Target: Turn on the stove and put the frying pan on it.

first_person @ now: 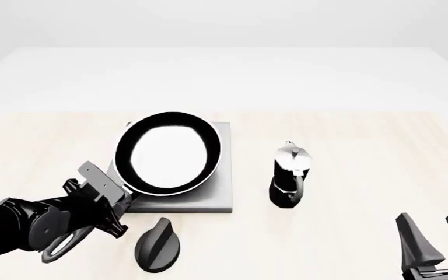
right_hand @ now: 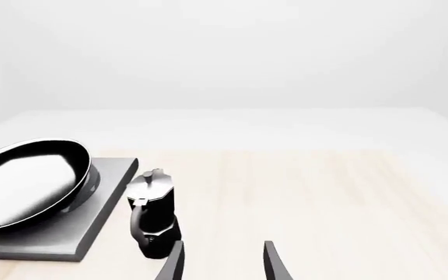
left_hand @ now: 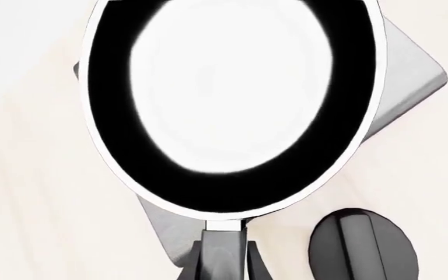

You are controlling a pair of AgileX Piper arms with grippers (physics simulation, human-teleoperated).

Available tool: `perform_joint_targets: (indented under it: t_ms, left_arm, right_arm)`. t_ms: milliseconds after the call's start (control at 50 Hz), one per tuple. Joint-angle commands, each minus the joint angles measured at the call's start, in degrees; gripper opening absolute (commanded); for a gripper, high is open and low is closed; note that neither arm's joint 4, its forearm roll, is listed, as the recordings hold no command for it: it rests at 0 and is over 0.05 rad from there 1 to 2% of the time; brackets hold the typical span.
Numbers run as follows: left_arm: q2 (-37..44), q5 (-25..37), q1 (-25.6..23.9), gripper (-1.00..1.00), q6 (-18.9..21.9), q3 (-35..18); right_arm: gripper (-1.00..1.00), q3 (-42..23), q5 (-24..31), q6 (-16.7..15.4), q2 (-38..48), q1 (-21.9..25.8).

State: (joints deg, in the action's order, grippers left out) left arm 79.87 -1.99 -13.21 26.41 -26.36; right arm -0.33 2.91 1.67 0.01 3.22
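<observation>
The frying pan [first_person: 168, 153], glossy black with a pale rim, is held tilted just over the stove [first_person: 221, 193], a grey slab. The pan hides the burner rings. My left gripper [first_person: 103, 197] is shut on the pan's handle [left_hand: 224, 248] at the slab's near left corner. The pan fills the left wrist view [left_hand: 232, 99], with the slab [left_hand: 410, 81] beneath it. The black oval knob [first_person: 159, 245] lies on the table in front of the stove, apart from both grippers. My right gripper [first_person: 429, 217] is open and empty at the near right; its open fingers also show in the right wrist view [right_hand: 224, 245].
A small black-and-silver moka pot [first_person: 290, 175] stands upright right of the stove, between it and my right gripper. It shows in the right wrist view [right_hand: 152, 216] beside the slab [right_hand: 103, 195] and pan [right_hand: 30, 181]. The knob [left_hand: 364, 245] sits close to the handle.
</observation>
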Motion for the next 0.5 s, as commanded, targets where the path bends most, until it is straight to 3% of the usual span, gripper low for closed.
perform_joint_targets:
  t_ms: [20, 80, 100, 500]
  left_arm:
    - [0.0, -0.1, -0.5, -1.0, 0.3, -1.2]
    - [-0.1, 0.0, 0.0, -1.0, 0.4, -1.6]
    - [-0.3, 0.3, 0.1, 1.0, 0.2, -2.0]
    - [-1.9, 1.2, -0.4, 1.0, -0.3, -2.4]
  right_arm:
    - [1.0, 0.1, -0.1, 0.0, 0.0, -0.1]
    - [1.0, 0.0, 0.0, -0.1, 0.0, 0.0]
    - [1.0, 0.0, 0.0, 0.0, 0.0, -0.1]
    - [1.0, -0.3, 0.1, 0.0, 0.0, -0.3]
